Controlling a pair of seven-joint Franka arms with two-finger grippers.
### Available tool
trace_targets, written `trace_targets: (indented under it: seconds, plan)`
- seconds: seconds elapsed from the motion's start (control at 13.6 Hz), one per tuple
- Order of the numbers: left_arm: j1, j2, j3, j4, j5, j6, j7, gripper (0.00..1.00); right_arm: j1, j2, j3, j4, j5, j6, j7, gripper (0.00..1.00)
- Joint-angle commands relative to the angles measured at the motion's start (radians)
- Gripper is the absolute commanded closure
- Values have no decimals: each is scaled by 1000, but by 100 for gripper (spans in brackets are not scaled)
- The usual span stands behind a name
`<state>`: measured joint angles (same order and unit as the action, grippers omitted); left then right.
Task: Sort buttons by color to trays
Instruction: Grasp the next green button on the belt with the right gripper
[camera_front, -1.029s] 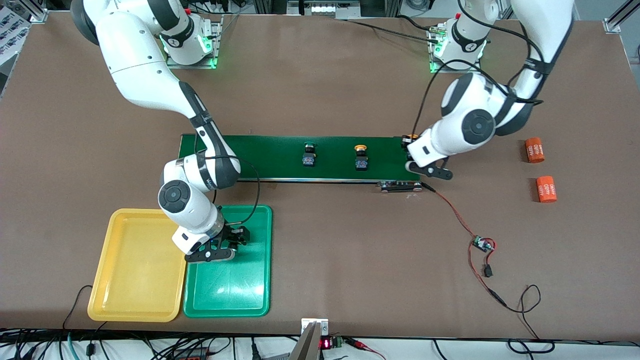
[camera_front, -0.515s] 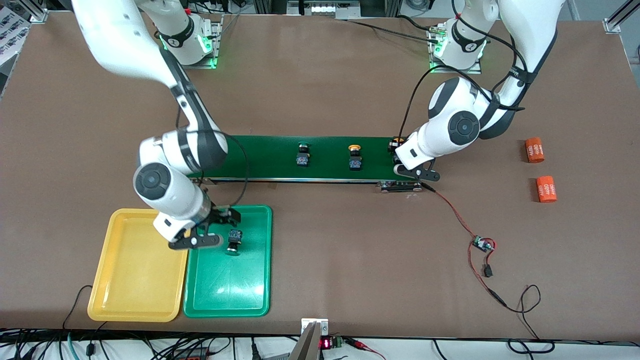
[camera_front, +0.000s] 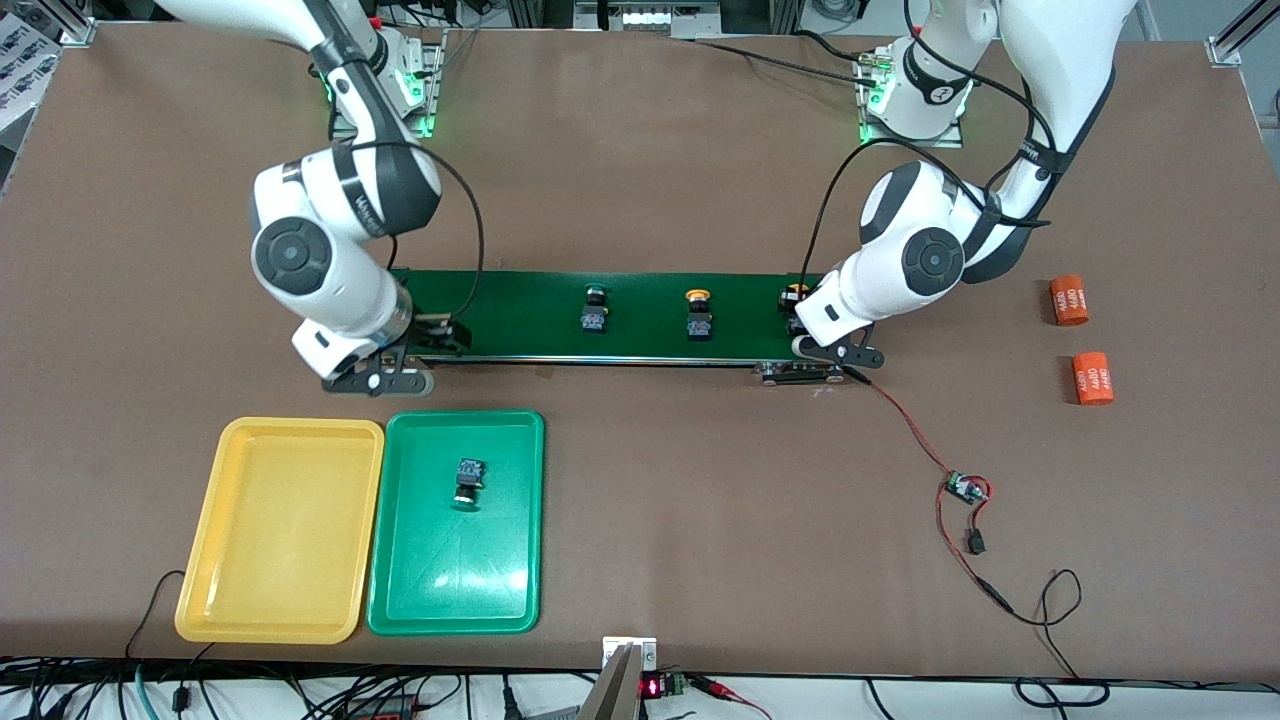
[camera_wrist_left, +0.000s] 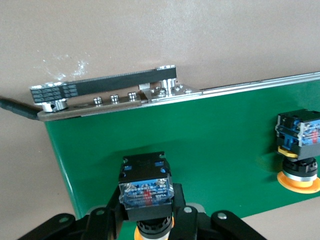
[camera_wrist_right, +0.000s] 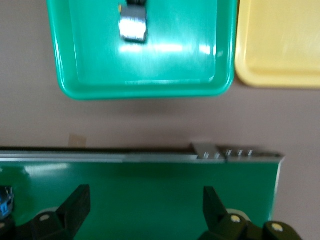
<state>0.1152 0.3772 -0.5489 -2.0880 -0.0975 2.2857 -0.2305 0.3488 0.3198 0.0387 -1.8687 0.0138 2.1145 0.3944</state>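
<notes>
Nearest the front camera we have the yellow tray (camera_front: 280, 530) bare and the green tray (camera_front: 455, 580) holding 1 green-capped button (camera_front: 469, 480), lying on its side. Up on the conveyor belt (camera_front: 640, 345), another green-capped button (camera_front: 594, 309) and a yellow-capped button (camera_front: 699, 315) sit apart. The right gripper (camera_wrist_right: 145, 210) hovers over the belt's end nearest the trays, fingers spread wide and empty; if the belt carries a button past, we could grab late or clip it. The left gripper (camera_wrist_left: 147, 220) has its fingers clamped on a second yellow-capped button (camera_wrist_left: 146, 187) at the belt's other end; a shallow grip may let it twist or drop.
</notes>
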Motion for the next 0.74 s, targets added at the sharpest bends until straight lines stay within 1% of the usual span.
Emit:
trace_targets:
  seconds: [0.0, 0.07, 0.15, 0.29, 0.37, 0.44, 0.51, 0.66]
  plan:
    - [-17, -3, 23, -11, 41, 29, -4, 68, 39, -83, 1, -145, 11, 73, 72, 0]
    - [-17, -6, 29, -10, 42, 29, -3, 1, 50, -85, 1, -155, 12, 91, 114, 0]
    - [-13, -20, 35, -7, 42, 23, 3, 0, 76, -82, 1, -159, 12, 110, 156, 0]
    - [-3, -84, 46, -6, 41, 14, 0, 0, 110, -65, 1, -159, 12, 139, 230, 0]
    - [3, -113, 81, -6, 42, 12, 0, 0, 125, -59, 3, -159, 12, 148, 247, 0]
    - [15, -138, 96, -9, 42, 0, 0, 0, 139, -47, 3, -159, 9, 148, 229, 0]
    - [64, -153, 96, -10, 44, -24, 2, 0, 165, -38, 4, -156, 8, 150, 212, 0]
    - [229, -147, 98, -23, 47, -37, 5, 0, 176, -24, 35, -150, 8, 148, 123, 0]
